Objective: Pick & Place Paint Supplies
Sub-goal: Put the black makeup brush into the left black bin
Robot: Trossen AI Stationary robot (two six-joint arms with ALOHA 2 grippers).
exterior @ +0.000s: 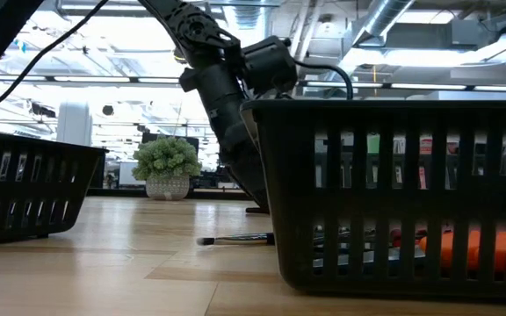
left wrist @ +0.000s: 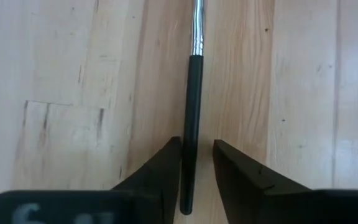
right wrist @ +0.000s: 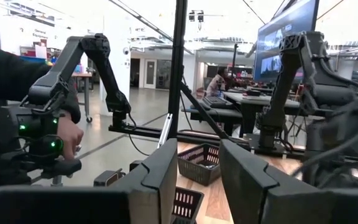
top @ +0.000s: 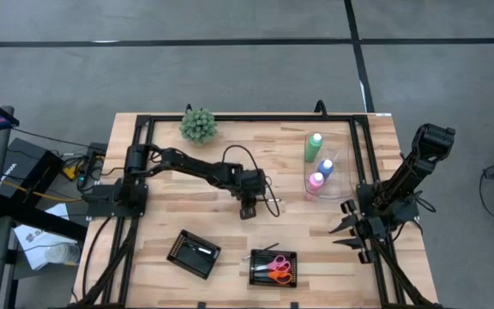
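A thin dark-handled brush (left wrist: 193,106) lies flat on the wooden table (top: 170,197), also seen in the low view (exterior: 235,238). My left gripper (left wrist: 196,155) points down at mid-table (top: 249,209), open, with one finger on each side of the handle's end. Green (top: 315,146), blue (top: 325,167) and pink (top: 316,183) bottles stand in a clear container at the right. Pink and orange scissors (top: 278,269) lie in a black tray (top: 257,276). My right gripper (right wrist: 199,152) waits open at the right edge (top: 347,226), holding nothing. My left gripper comes from above with its fingers along the brush, one on each side of the handle's free end (left wrist: 186,186). One finger (left wrist: 166,168) stands right against the handle; whether it touches, I cannot tell. The brush lies flat on the table.
A second black tray (top: 194,253) sits near the front left. A bushy green plant ball (top: 198,125) stands at the far edge. In the low view a black slatted basket (exterior: 393,193) fills the near right and another (exterior: 25,193) the left. A black frame (top: 230,118) rims the table.
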